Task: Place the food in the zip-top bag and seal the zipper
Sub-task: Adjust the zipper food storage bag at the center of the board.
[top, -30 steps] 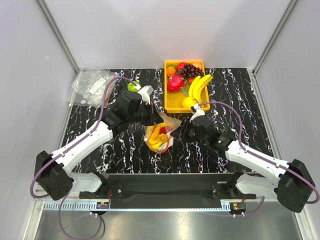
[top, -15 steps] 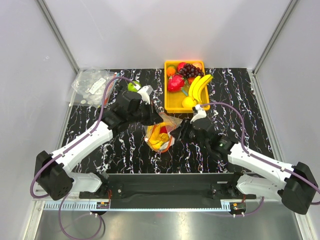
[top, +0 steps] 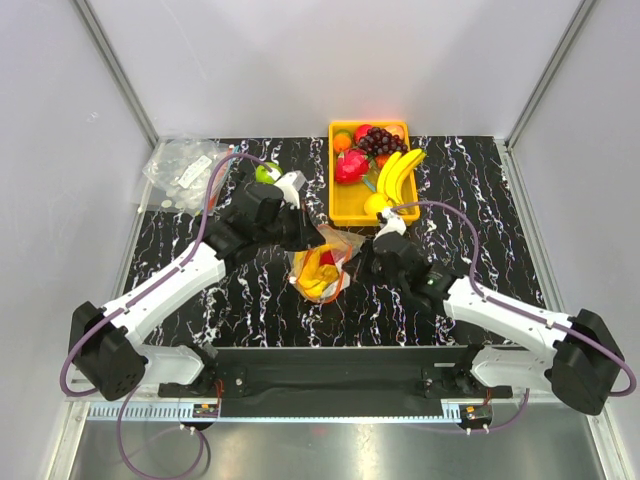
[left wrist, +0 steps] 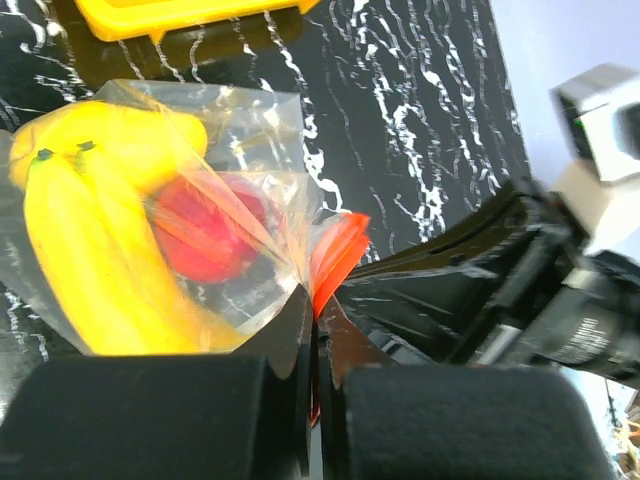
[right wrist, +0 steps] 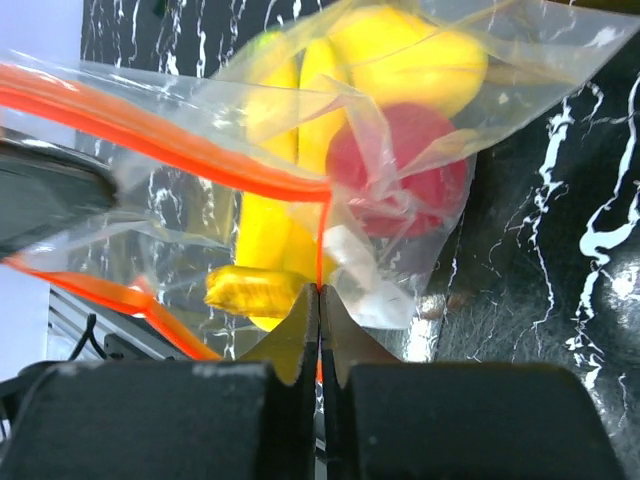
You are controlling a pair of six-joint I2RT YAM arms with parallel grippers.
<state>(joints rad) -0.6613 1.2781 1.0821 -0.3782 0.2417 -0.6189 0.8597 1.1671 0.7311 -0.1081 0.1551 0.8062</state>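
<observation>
The zip-top bag (top: 322, 268) lies crumpled at the table's middle, holding yellow bananas (left wrist: 80, 250) and a red fruit (left wrist: 205, 230). My left gripper (top: 306, 236) comes from the bag's upper left. In the left wrist view, the left gripper (left wrist: 316, 298) is shut on one end of the red-orange zipper (left wrist: 338, 250). My right gripper (top: 362, 256) meets the bag from the right. In the right wrist view, the right gripper (right wrist: 320, 290) is shut on the zipper (right wrist: 200, 150), whose two strips gape apart to the left. The bananas (right wrist: 270, 200) and red fruit (right wrist: 410, 170) sit behind the plastic.
A yellow tray (top: 345, 213) behind the bag holds bananas (top: 398, 172), dark grapes (top: 380, 140) and a red fruit (top: 350, 166). A pile of clear packets (top: 185, 170) lies at the far left. A green fruit (top: 266, 172) sits by the left arm.
My right gripper has moved in towards the bag's mouth and shut on the red-orange strip. The left gripper has kept its grip and place.
</observation>
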